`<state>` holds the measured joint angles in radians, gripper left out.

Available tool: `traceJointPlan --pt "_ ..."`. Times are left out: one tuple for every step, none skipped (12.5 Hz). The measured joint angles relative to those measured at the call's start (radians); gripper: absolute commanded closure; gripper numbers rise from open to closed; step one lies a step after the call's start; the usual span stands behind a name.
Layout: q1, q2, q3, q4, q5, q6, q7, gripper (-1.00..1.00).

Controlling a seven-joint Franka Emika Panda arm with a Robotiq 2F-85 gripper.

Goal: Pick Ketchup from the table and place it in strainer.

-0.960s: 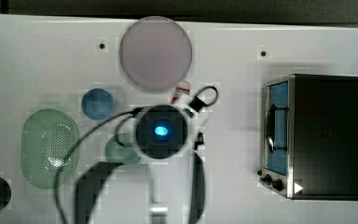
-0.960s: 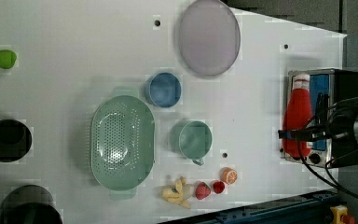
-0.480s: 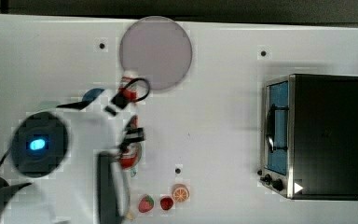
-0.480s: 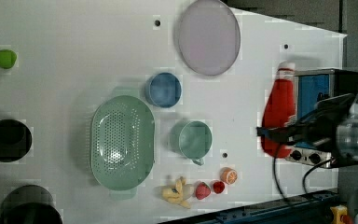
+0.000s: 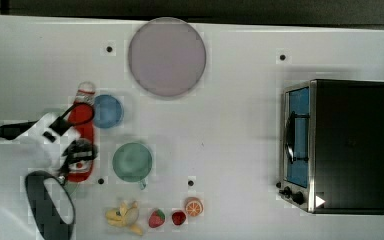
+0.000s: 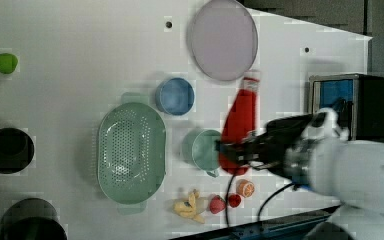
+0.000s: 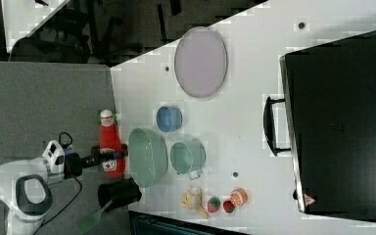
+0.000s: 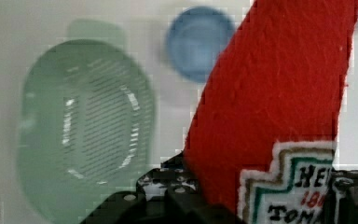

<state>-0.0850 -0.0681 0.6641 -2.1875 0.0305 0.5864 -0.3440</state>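
Observation:
My gripper [image 6: 232, 152] is shut on the lower body of the red Ketchup [image 6: 240, 117], which hangs above the table [image 6: 70, 65] with its white cap pointing away from the arm. In the left view it hovers just past the teal cup, right of the mint-green strainer [image 6: 131, 152]. The top view has the Ketchup [image 5: 81, 127] and gripper [image 5: 77, 152] beside the blue bowl. In the right view the Ketchup [image 7: 110, 142] is next to the strainer [image 7: 148, 157]. The wrist view has the Ketchup [image 8: 270, 93] up close between black fingers [image 8: 177, 191], with the strainer [image 8: 84, 126] below and off to one side.
A blue bowl [image 6: 175, 96] and a teal cup [image 6: 203, 149] stand right of the strainer in the left view. A lilac plate [image 6: 223, 39], a toaster oven [image 6: 352, 105], toy fruit [image 6: 215, 204], two black pots [image 6: 7, 150] and a green fruit [image 6: 4, 62] surround them.
The arm has carried the Ketchup from beside the toaster oven leftward in the top and left views, past the teal cup toward the strainer. The grip has held throughout.

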Motion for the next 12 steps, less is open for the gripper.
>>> traceJointPlan --pt "0.011 0.043 0.024 0.0 0.003 0.031 0.063 -0.26" --pt "0.015 0.092 0.054 -0.002 0.005 0.079 0.122 -0.26" --pt "0.017 0.148 0.079 -0.002 0.005 0.131 0.172 -0.26" --pt "0.024 0.205 0.095 -0.002 0.0 0.182 0.225 -0.26" --pt "0.026 0.26 0.109 -0.002 -0.008 0.219 0.273 -0.26" --pt "0.031 0.313 0.122 -0.006 -0.023 0.257 0.304 -0.26" --pt "0.043 0.359 0.125 -0.006 -0.036 0.294 0.325 -0.26" --pt "0.057 0.398 0.125 -0.008 -0.041 0.35 0.345 -0.26" --pt "0.068 0.432 0.124 -0.012 -0.042 0.397 0.364 -0.26" --pt "0.079 0.461 0.12 -0.012 -0.042 0.424 0.377 -0.26" --pt "0.09 0.488 0.113 -0.012 -0.046 0.453 0.387 -0.32" --pt "0.094 0.514 0.106 -0.012 -0.072 0.463 0.389 -0.51"
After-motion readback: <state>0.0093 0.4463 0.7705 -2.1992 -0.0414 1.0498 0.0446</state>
